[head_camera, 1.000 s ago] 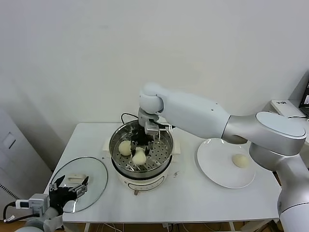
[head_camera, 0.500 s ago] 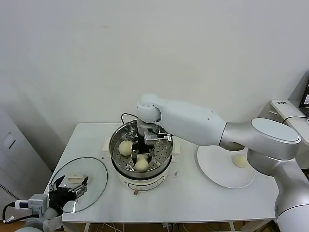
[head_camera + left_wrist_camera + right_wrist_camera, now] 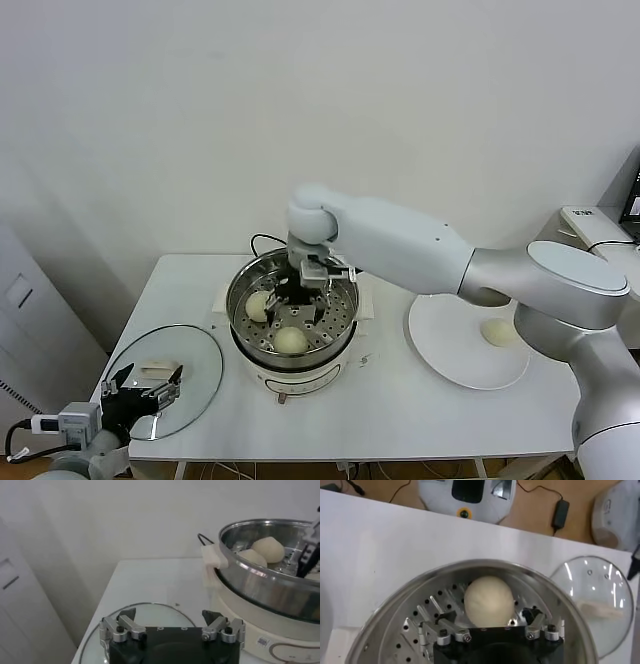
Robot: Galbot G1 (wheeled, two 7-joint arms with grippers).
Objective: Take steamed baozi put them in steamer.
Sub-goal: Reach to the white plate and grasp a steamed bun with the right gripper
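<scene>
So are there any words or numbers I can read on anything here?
None can be read.
White electric cooker base under the shiny round steel steamer: a small label, too blurred to read.
White device beside the white table: a dark mark, too small to read.

The right end effector [image 3: 300, 297] hides part of the steamer [image 3: 240, 300] floor.

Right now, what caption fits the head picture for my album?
Right claw open above a baozi in the steamer; one baozi waits on the plate.
</scene>
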